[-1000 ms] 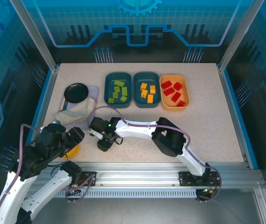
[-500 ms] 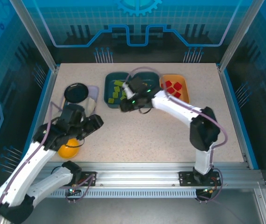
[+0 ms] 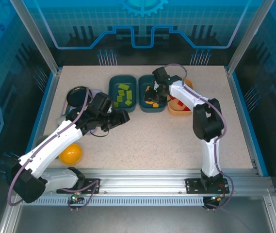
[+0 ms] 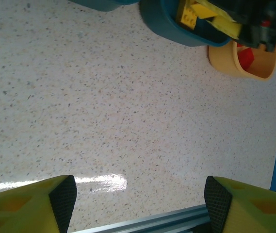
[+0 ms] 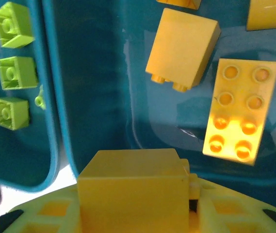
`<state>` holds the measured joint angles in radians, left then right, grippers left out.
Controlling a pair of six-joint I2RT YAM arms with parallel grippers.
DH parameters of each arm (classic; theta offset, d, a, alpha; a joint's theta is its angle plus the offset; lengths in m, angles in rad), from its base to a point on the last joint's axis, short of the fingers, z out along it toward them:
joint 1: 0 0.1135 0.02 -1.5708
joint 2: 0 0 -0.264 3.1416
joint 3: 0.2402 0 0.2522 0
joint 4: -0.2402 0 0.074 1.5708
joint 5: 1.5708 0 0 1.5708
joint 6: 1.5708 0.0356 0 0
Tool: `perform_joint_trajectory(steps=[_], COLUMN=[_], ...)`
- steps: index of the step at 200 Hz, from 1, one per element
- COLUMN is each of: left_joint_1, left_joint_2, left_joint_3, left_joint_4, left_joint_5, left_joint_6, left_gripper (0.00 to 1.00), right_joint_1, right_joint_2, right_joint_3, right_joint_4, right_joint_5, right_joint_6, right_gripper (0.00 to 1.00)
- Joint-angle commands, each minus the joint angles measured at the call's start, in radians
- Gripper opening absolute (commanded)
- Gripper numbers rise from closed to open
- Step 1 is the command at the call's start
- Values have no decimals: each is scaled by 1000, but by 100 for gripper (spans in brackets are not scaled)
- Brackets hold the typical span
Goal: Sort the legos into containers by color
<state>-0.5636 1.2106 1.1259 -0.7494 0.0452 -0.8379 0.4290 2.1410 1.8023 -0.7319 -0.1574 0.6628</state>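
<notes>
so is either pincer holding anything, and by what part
Right pincer grips a yellow lego by its two sides, above the middle tray. Left pincer is open and empty.

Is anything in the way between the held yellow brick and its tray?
Nothing visible. The right tool holds the yellow brick over bare floor of the middle teal tray; the other yellow bricks lie farther in.

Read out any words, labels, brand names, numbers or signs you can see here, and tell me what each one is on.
No readable text anywhere.
Held yellow lego: plain face, no mark.
Studded yellow lego: nothing legible on the studs.
Back wall: gear outline and lines, no words.
</notes>
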Motion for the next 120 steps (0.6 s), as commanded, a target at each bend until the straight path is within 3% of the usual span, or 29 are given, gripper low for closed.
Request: perform_joint_trajectory(steps=[1, 39, 58, 78, 120], left_joint_1=[-19, -24, -24, -27, -27], left_joint_2=[22, 34, 33, 27, 6], left_joint_3=[40, 40, 41, 39, 33], left_joint_4=[30, 33, 29, 22, 6], left_joint_5=[4, -8, -11, -15, -34], left_joint_6=[23, 17, 18, 18, 19], left_gripper=[74, 74, 74, 74, 74], right_joint_1=[-15, -19, -19, -20, -20], right_joint_2=[80, 181, 228, 227, 154], right_joint_3=[109, 217, 249, 260, 248], right_joint_4=[-85, -121, -122, -117, -106], right_joint_5=[-39, -59, -66, -66, -59], right_joint_6=[67, 118, 133, 140, 135], right_gripper=[29, 33, 46, 55, 62])
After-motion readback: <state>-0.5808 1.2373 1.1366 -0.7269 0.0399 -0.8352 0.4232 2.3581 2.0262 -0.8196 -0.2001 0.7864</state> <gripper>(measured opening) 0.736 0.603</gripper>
